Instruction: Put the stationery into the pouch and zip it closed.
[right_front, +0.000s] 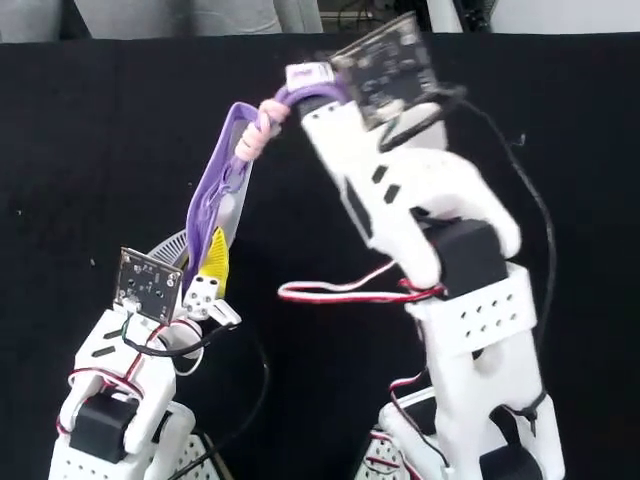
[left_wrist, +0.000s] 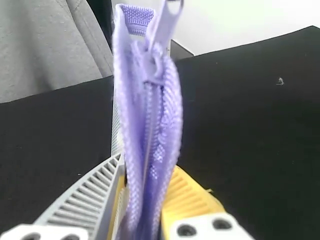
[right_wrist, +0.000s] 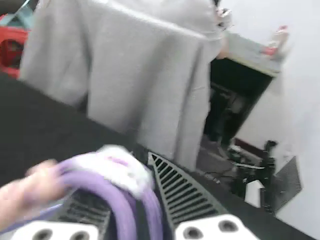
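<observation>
High view: noted table (right_front: 100, 150) beneath both arms, grey cloth (right_front: 180, 15) and white wall (right_front: 560, 15) behind. Found pouch (right_front: 215, 190) held clear of table, strap loop clamped in right gripper (right_front: 305, 88), lower end clenched in left gripper (right_front: 207, 283). Noted zipper pull (left_wrist: 167, 15) at pouch's far end.

Above the table (right_front: 90, 150) the pouch (right_front: 213, 195) is held slanting, its lower end clamped in the left gripper (right_front: 197, 262) at front left, its strap loop gripped by the right gripper (right_front: 306, 88) behind, rightward.
</observation>
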